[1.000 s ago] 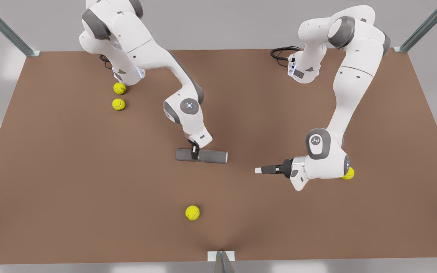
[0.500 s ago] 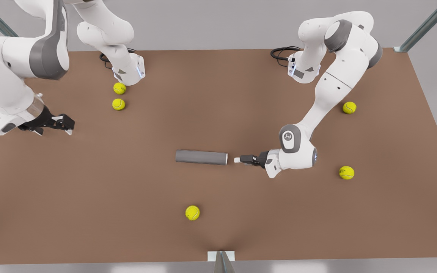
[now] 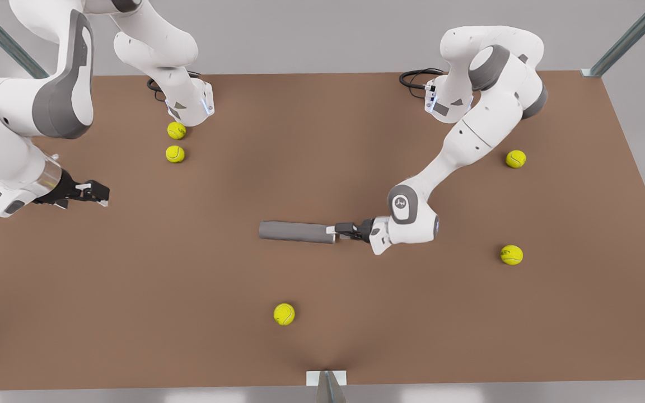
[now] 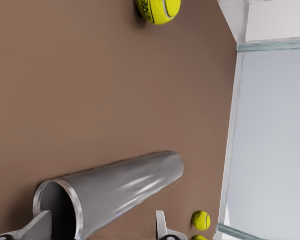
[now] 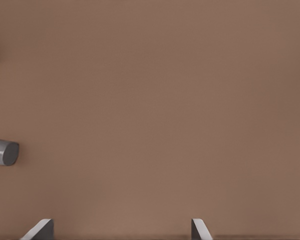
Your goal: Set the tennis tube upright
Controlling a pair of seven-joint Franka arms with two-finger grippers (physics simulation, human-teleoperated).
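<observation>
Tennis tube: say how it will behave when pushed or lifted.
The tennis tube lies on its round side on the flat table, so a sideways nudge would probably roll it. Its open end, at the left tool, shows a thin wall: likely light, stiff. Its glossy skin may slip. Right tool waits.

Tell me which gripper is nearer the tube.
Left. The left gripper is at the tube's open end; the right gripper waits far off at the front view's left.
</observation>
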